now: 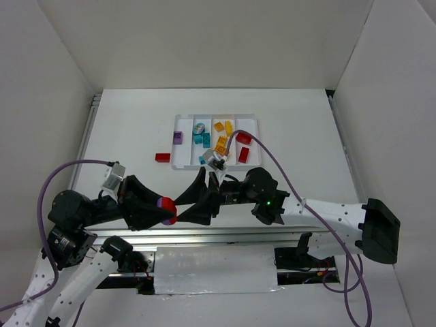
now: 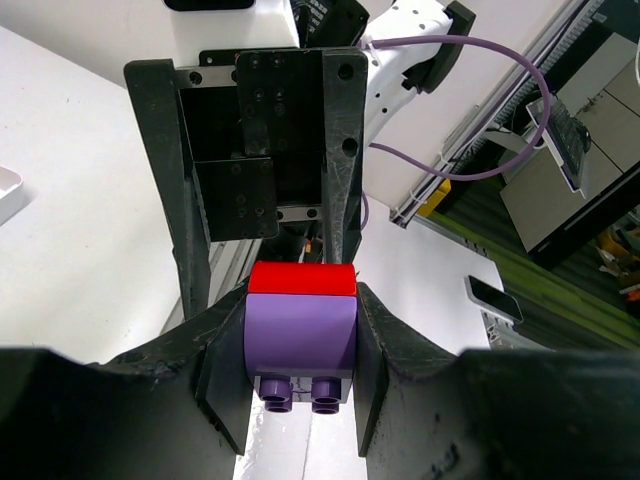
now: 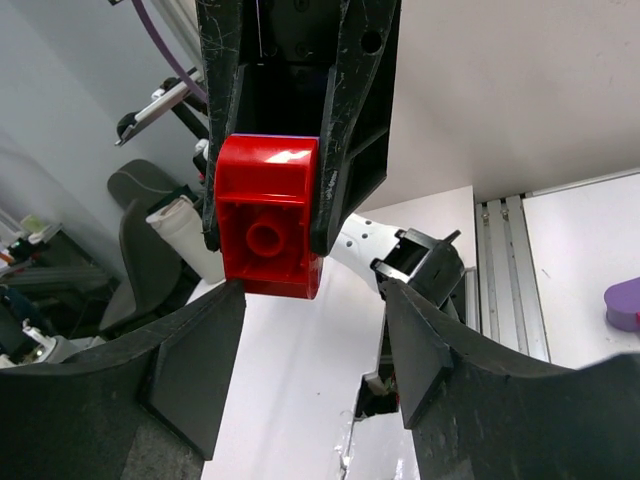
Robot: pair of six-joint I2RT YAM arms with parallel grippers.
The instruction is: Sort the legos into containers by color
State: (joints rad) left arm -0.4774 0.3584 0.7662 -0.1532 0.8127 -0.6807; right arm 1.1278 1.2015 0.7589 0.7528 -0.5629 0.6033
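Observation:
My left gripper (image 1: 165,211) is shut on a stacked brick, purple (image 2: 300,335) with a red brick (image 2: 302,279) on its far end, held above the table's near edge. It shows red end on in the right wrist view (image 3: 268,215). My right gripper (image 1: 193,199) faces it, open and empty (image 3: 315,350), with its fingertips just short of the stack. The white tray (image 1: 255,118) lies further back and holds a purple lego (image 1: 178,137), teal legos (image 1: 201,139), orange legos (image 1: 222,143) and red legos (image 1: 243,154) in separate compartments.
A loose red brick (image 1: 162,157) lies on the table left of the tray. A round multicoloured piece (image 1: 200,127) sits in the second compartment. White walls enclose the table on three sides. A purple piece (image 3: 625,305) shows at the right edge of the right wrist view.

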